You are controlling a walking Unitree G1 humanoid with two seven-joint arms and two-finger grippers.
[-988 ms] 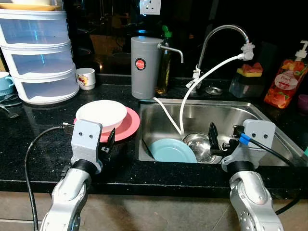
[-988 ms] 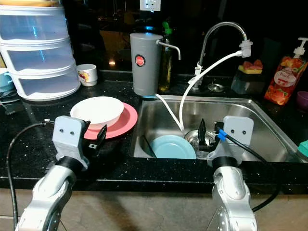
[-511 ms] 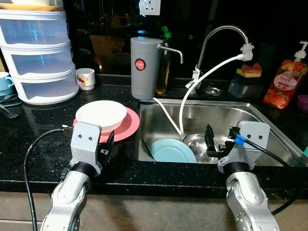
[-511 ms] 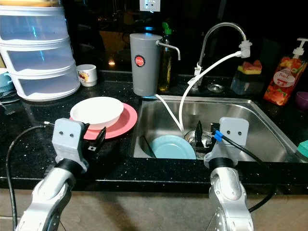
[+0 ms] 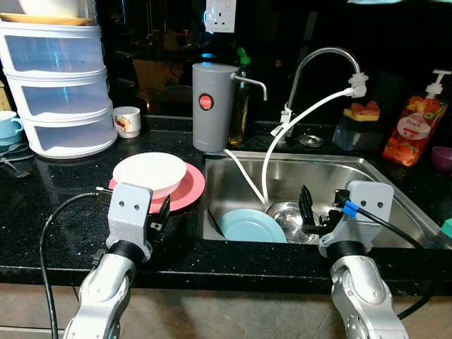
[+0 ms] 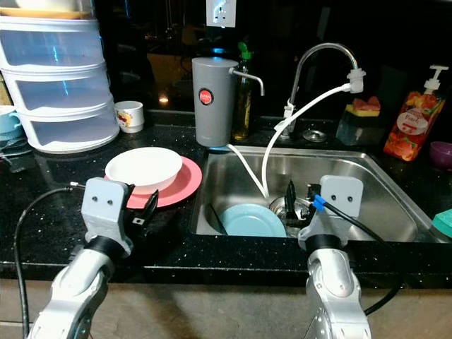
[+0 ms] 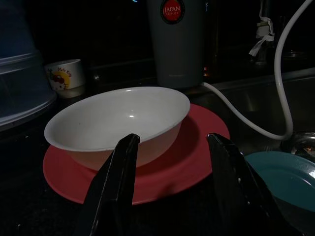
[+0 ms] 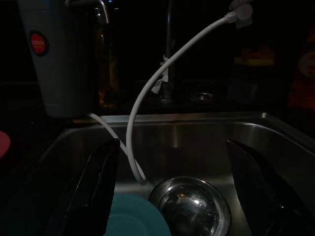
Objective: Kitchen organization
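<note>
At the worktop's far left corner: stacked clear drawers [image 5: 60, 92], a blue cup [image 5: 8, 126] beside them, a small printed mug [image 5: 127, 121] just right of them. Nearer the front edge: a white bowl [image 5: 150, 173] seated on a pink plate [image 5: 185, 189], both just left of the sink's left rim. Left gripper [image 7: 174, 152] hovering at the front edge, fingers spread wide, aimed square at the bowl but short of touching it — holding nothing. Behind the sink's back-left corner: a grey dispenser [image 5: 210, 106] and a bottle [image 5: 240, 106], a white hose [image 5: 289, 134] looping from the tap [image 5: 318, 70] down into the sink [image 5: 395, 176]. Inside the sink near its front wall: a teal plate [image 5: 251, 227] and, touching it on the right, a steel bowl [image 5: 291, 217]. Right gripper [image 5: 311, 212] lowered over the sink's front rim, fingers wide apart, poised above the steel bowl, empty. On the far right edge: a sponge [image 5: 364, 110] on a holder and a soap bottle [image 5: 409, 131]. Probably the approach step before a first pick-up — dishes not yet gathered. Next move likely: drop lower onto a rim, close firmly; hose close by, worth avoiding.
</note>
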